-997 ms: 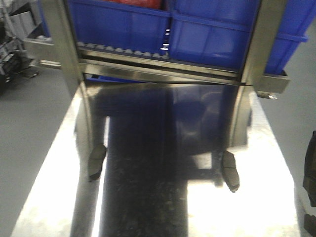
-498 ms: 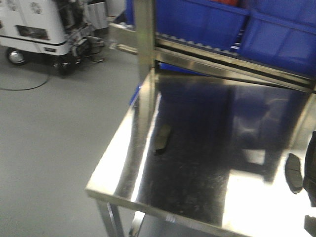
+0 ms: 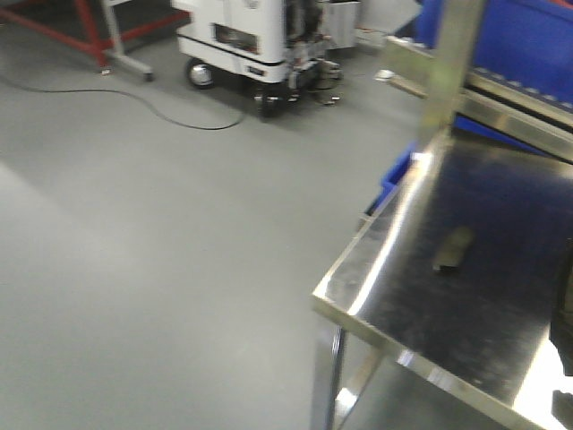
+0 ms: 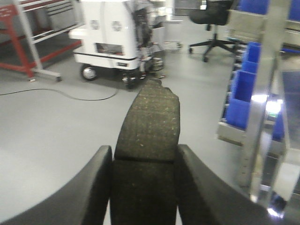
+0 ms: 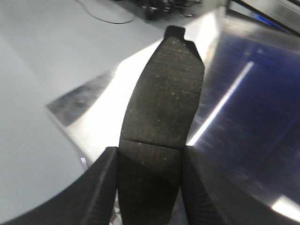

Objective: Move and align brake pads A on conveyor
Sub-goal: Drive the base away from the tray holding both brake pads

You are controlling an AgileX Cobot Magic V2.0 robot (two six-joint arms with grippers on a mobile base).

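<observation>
We see left gripper (image 4: 144, 151) clamped on first pad (image 4: 150, 119), grey floor (image 4: 47, 131) beyond. Right gripper (image 5: 149, 153) clamped on second pad (image 5: 164, 89), over steel table (image 5: 243, 93) edge. Third pad (image 3: 452, 249) lies flat on steel table, near its edge.

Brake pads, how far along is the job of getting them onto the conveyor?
Done: nothing visible, no conveyor is in any view. In hand: the left gripper is shut on a flat dark-grey curved brake pad, the right gripper on a second grooved pad. Left: carrying both to the conveyor and aligning them, plus a third dark pad lying on the shiny steel table.
</observation>
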